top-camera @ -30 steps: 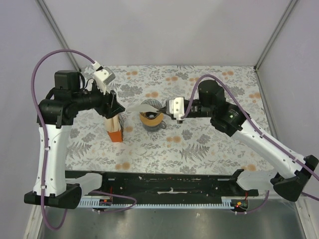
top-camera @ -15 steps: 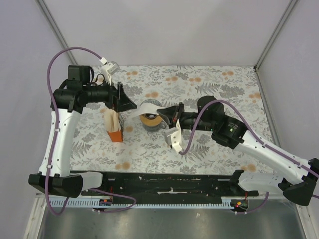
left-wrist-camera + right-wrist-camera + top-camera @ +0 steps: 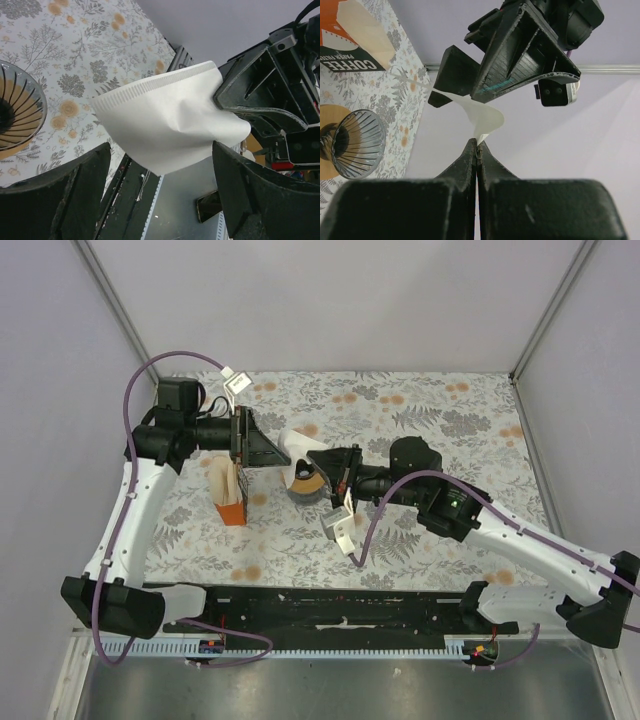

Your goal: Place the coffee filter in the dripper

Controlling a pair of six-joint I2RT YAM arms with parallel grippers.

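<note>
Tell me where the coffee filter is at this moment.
In the top view the coffee filter hangs centre-left, pinched in the air by the right gripper, close to the dripper.

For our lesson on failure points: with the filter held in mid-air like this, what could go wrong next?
1. The right gripper pinches only an edge of the coffee filter, creasing it; it might slip or tear.
2. The left gripper is open, giving no support, so the filter may miss the dripper.

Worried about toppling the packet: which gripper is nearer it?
Left. The left gripper hangs just right of the packet, near its top; the right gripper is farther right, by the dripper.
</note>
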